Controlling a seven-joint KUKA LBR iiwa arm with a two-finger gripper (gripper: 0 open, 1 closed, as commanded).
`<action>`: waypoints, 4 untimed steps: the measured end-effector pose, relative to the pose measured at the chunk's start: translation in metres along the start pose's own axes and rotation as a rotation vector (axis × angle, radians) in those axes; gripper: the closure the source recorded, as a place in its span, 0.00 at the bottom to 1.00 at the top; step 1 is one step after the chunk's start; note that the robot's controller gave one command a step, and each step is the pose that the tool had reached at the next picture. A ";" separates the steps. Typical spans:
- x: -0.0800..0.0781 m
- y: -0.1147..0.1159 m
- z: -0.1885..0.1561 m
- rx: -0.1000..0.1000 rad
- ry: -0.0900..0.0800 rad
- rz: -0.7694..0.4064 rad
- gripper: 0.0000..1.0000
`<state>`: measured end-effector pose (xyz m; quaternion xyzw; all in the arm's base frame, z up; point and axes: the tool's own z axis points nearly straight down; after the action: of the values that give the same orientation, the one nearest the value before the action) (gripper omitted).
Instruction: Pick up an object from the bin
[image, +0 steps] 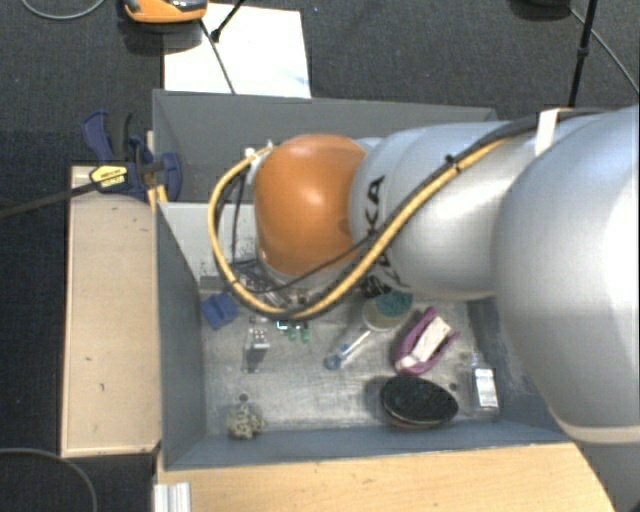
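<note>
We see the gripper (258, 350) hanging below the arm's orange wrist cover (305, 205), low over a bare patch of the grey metal bin (300, 400) floor. Whether it is open or closed we cannot tell. Nearest to it, just beside it toward the view's left, lies a small crumpled blue piece (218, 310). On its other side, near, lies a slim clear stick with a blue tip (349, 349). Beyond that sit a round teal lid (386, 310), a pink-and-white soft bundle (424, 341) and a flat black round disc (418, 400). Below the gripper in the view, toward the near wall, a small mottled grey-brown lump (243, 419) lies well apart.
</note>
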<state>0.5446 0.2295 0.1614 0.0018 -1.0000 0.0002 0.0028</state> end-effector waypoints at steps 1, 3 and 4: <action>-0.044 0.019 0.092 -0.003 -0.011 0.210 0.00; -0.040 0.013 -0.011 -0.006 -0.014 0.238 1.00; -0.043 0.019 -0.129 -0.007 -0.016 0.226 1.00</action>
<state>0.5880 0.2488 0.2901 -0.1107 -0.9938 -0.0032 -0.0052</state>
